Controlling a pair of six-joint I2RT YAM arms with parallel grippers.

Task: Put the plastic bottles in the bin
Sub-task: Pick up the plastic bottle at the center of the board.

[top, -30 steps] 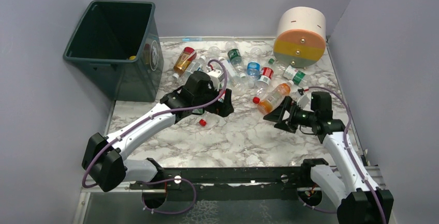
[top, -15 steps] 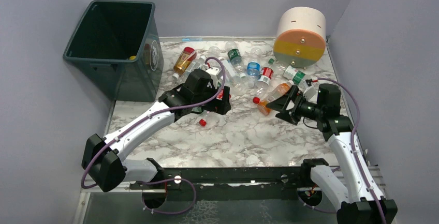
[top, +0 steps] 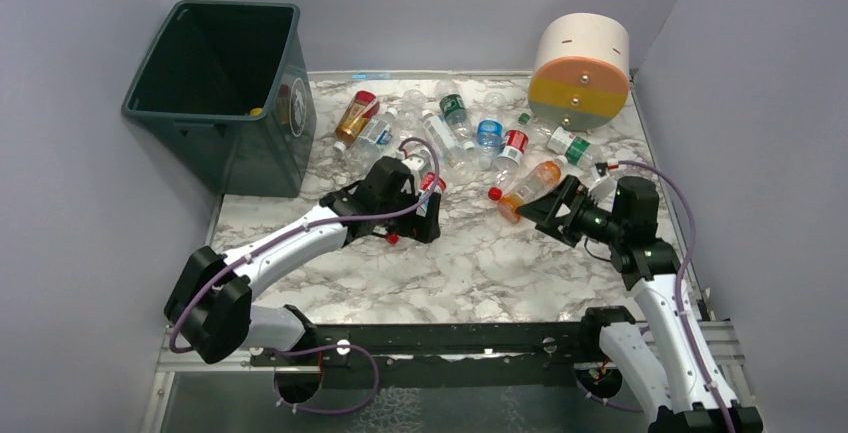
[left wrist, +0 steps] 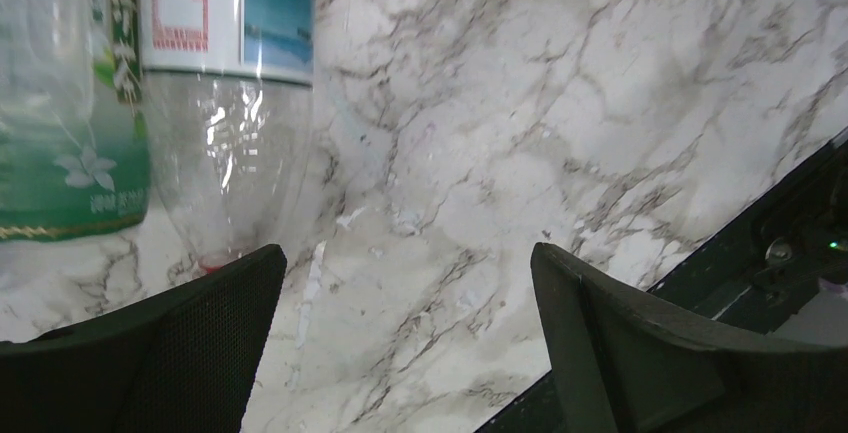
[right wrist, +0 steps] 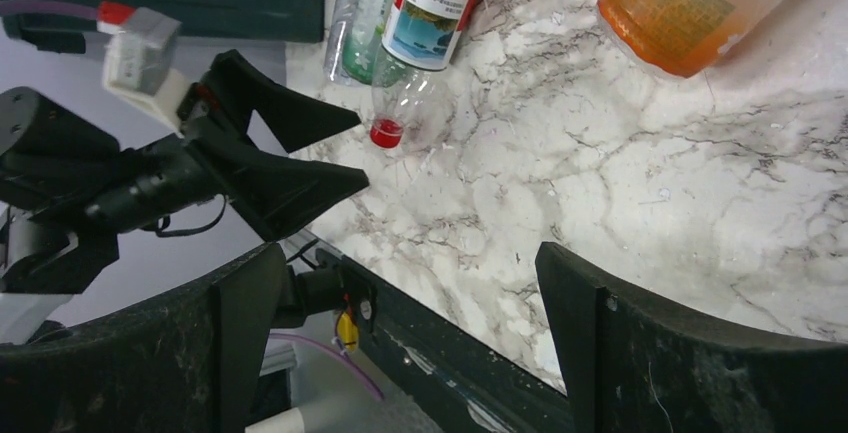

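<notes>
Both arms extended forward, left hand low with fingers spread wide, right hand likewise spread

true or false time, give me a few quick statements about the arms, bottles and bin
1. The left fingers and right fingers are open and empty. True.
2. The bin stands at the far right. False: it is at the far left; the cylinder is at the far right.
3. An orange bottle lies just ahead of the right fingers. True.
4. Every bottle is in the bin. False: many bottles lie on the table.
5. A clear bottle with a red cap lies by the left fingers. True.
</notes>
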